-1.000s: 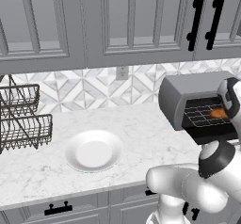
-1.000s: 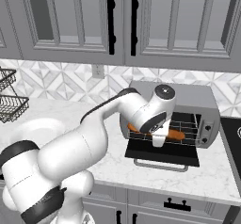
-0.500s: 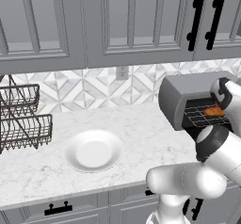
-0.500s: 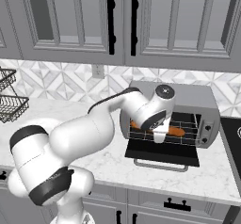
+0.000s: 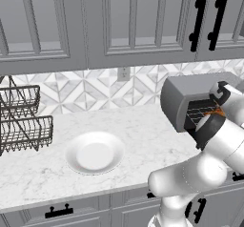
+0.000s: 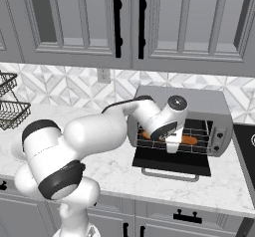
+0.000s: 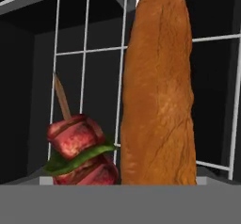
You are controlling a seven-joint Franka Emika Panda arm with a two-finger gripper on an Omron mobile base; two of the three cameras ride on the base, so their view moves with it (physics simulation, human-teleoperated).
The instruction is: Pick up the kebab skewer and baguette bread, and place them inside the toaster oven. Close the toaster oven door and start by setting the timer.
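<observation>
I am reaching the arm into the open toaster oven, and the gripper is sitting low at the mouth of the cavity, right over the wire rack. Through the hand camera I am looking along the rack from close up: the baguette bread is lying lengthwise on the wires, running from about 6 o'clock up to 12 in that view, and the kebab skewer is lying just beside it at roughly 8 o'clock, its bare stick pointing up toward 11. The two are near enough that I cannot tell whether they are touching.

From the right base camera the loaf is showing as an orange strip at the wrist's 3 o'clock, resting on the rack. Both foods appear to be lying side by side, parallel, so that both fit the rack's depth and clear the door's swing.

I cannot tell how the jaws stand; the fingertips are not showing in the hand view and the wrist is hiding them from the base cameras. The baguette looks rack-supported, so I judge it is probably released or about to be.

The toaster oven door is hanging folded down flat at 6 o'clock below the cavity, waiting to be closed.
</observation>
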